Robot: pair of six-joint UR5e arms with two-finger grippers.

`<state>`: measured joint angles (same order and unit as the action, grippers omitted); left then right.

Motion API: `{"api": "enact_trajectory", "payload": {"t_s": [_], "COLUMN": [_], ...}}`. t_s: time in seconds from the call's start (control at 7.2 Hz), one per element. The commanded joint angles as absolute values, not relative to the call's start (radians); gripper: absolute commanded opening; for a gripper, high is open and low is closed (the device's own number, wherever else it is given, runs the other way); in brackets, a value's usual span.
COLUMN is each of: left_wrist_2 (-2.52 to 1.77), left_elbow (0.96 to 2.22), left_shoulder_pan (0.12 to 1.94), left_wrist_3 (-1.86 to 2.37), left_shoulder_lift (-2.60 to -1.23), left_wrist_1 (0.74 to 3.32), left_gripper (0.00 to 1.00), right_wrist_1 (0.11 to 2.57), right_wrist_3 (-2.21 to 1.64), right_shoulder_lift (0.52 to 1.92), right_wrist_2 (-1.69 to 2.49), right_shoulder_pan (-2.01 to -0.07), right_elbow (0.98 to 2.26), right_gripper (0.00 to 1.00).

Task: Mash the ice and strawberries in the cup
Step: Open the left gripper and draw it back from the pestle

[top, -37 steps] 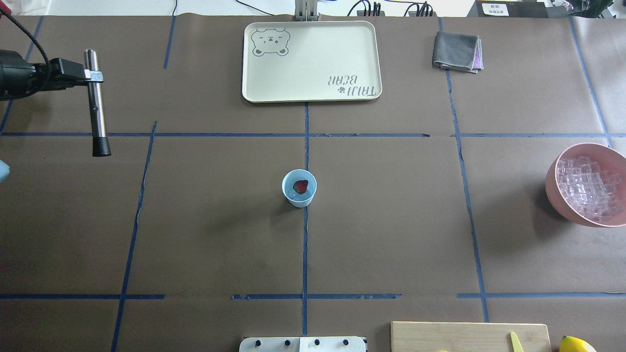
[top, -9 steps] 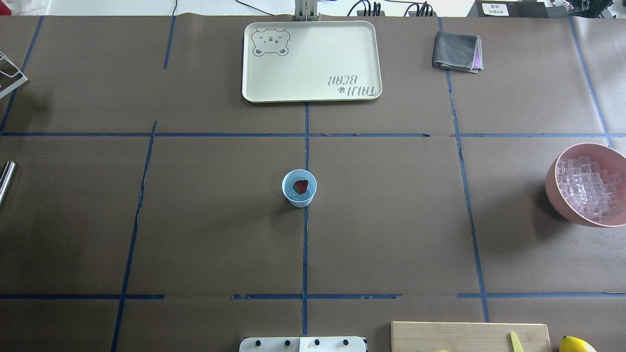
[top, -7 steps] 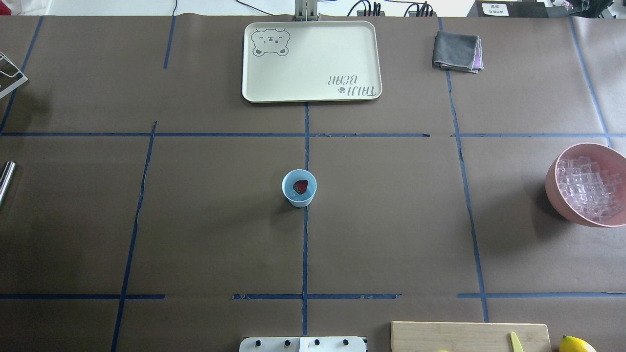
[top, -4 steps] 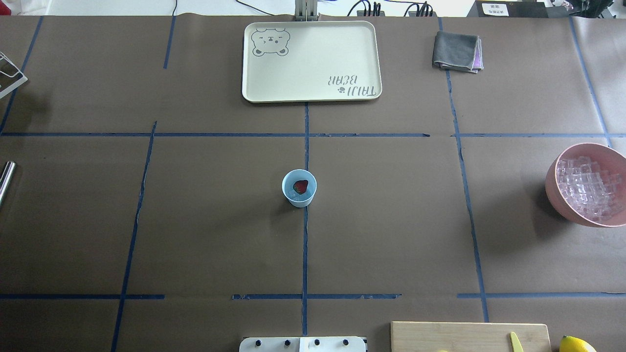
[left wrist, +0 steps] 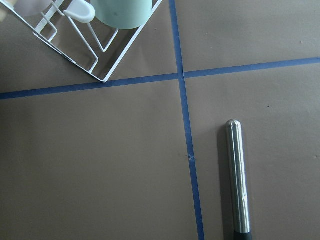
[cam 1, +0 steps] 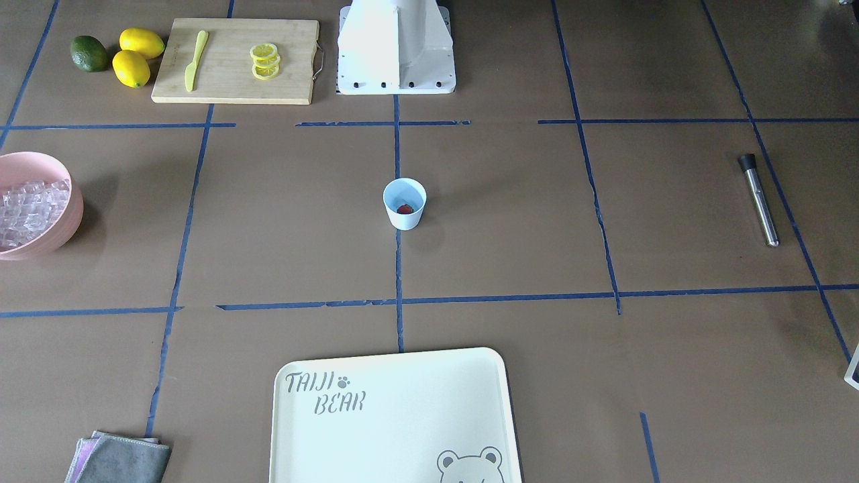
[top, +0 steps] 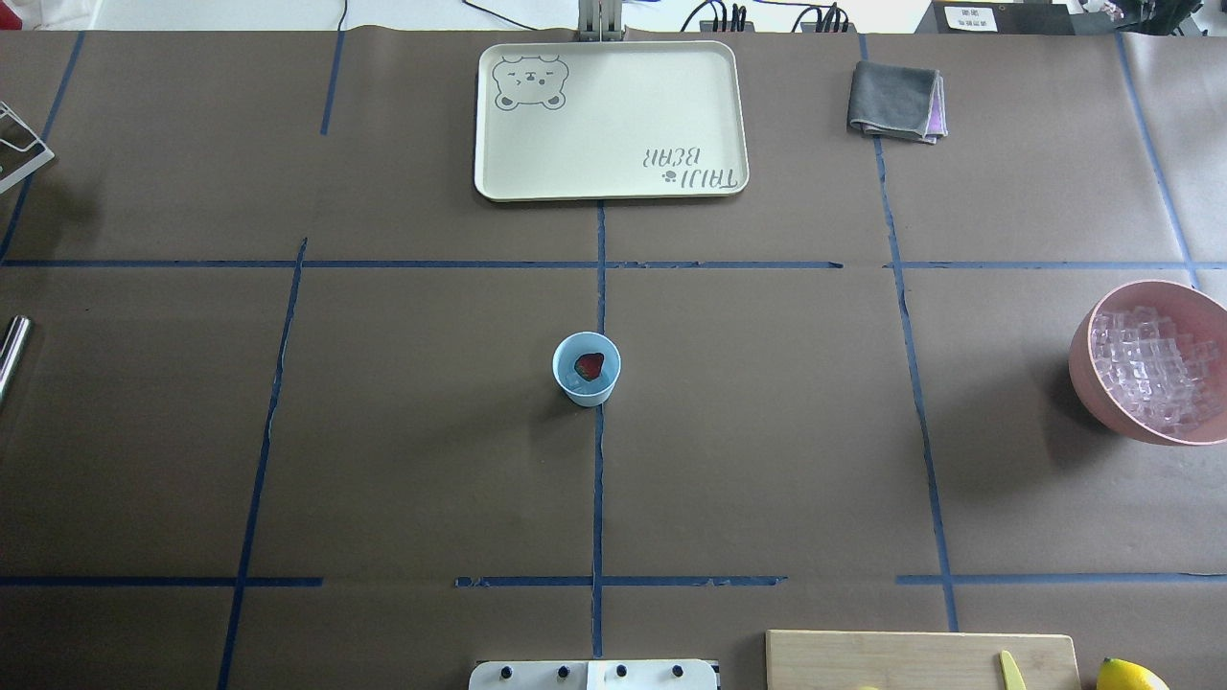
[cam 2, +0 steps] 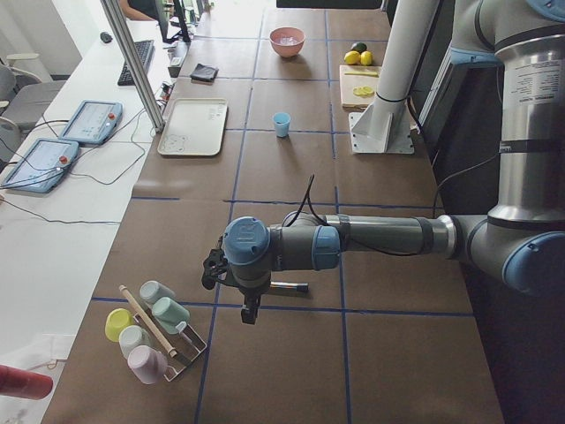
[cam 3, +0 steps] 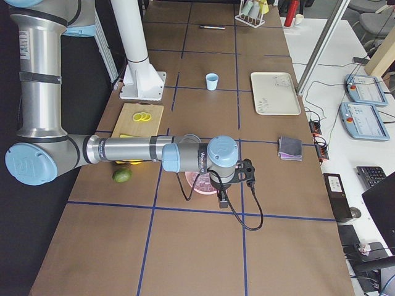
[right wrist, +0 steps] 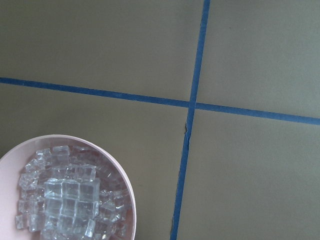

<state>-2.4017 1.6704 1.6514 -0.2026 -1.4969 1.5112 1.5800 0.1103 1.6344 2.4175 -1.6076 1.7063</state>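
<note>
The light-blue cup (top: pixel 586 369) stands at the table's middle and also shows in the front view (cam 1: pixel 405 203). One red strawberry (top: pixel 590 365) lies in it on pale ice that I can barely make out. More ice cubes (right wrist: pixel 65 195) fill the pink bowl (top: pixel 1083 364) at the right. A metal muddler (cam 1: pixel 759 200) lies flat on the table at the robot's left and shows in the left wrist view (left wrist: pixel 238 180). The left gripper (cam 2: pixel 212 268) hovers above the muddler. The right gripper (cam 3: pixel 247 171) hovers by the bowl. I cannot tell whether either is open or shut.
A cream tray (top: pixel 610 120) and a folded grey cloth (top: pixel 895 101) lie at the far side. A cutting board (cam 1: pixel 235 60) with lemon slices and a yellow knife, lemons and an avocado lie near the robot base (cam 1: pixel 396 47). A wire rack of cups (cam 2: pixel 154 331) stands at the left end.
Five seconds ago the left gripper held the muddler above the table's left. Now the muddler lies on the table and the gripper is out of the overhead view. Nothing moved in the last second.
</note>
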Motion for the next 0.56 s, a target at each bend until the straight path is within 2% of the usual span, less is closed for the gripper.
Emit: {"api": "enact_trajectory", "payload": {"t_s": [0.0,0.42], "left_wrist_2": [-2.396,-2.396], "left_elbow": [1.671,1.669], "left_shoulder_pan": [1.652,1.652], "left_wrist_3": [-0.201,-0.202], "left_shoulder_lift": [-1.5,-1.502], "left_wrist_1": [1.511,1.511], "left_gripper": [1.0,1.0], "right_wrist_1": [1.58,1.578], "right_wrist_3": [0.112,0.112], "right_shoulder_lift": [1.637,1.637], "right_wrist_2": [2.418,2.418], "right_shoulder_pan": [-1.608,-1.608], "right_elbow": [1.701,1.707], "right_gripper": [1.0,1.0]}}
